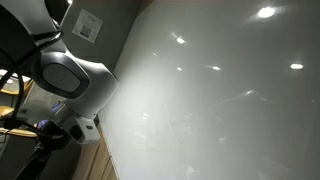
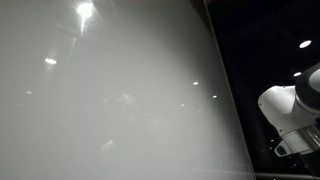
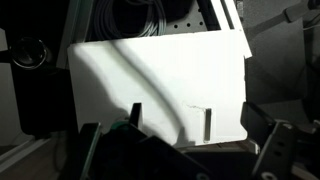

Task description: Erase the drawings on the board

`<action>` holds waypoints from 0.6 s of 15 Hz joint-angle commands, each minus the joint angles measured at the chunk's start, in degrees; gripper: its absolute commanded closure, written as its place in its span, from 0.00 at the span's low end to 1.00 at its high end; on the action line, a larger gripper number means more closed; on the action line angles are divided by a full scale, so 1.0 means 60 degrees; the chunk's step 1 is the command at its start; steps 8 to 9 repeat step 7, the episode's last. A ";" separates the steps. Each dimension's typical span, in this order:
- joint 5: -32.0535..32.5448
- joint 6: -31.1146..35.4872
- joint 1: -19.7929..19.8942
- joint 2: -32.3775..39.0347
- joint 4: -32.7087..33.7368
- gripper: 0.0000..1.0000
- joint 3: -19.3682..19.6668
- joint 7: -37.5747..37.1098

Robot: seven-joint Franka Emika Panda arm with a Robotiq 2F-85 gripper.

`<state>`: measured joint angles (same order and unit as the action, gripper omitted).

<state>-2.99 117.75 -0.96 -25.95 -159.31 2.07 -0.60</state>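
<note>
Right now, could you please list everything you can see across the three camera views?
large glossy white whiteboard: one, white, fills most of both exterior views
bright light reflections: several, white, scattered over the whiteboard
faint thin marker drawings: count unclear, greyish, mid-board, barely visible
small paper sign: one, white, on the grey wall beside the whiteboard
flat white panel with two dark slots: one, white, ahead of the tool in the wrist view
black cables: a bundle, above the panel
robot arm: one, white, off the whiteboard's edge
tool: one, dark, fingers apart, holding nothing
</note>
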 commanded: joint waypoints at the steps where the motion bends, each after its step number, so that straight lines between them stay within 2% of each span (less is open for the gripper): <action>1: -0.0035 -0.0022 0.0084 0.0000 0.0012 0.00 -0.0084 0.0034; 9: -0.0035 -0.0022 0.0084 -0.0001 0.0012 0.00 -0.0084 0.0034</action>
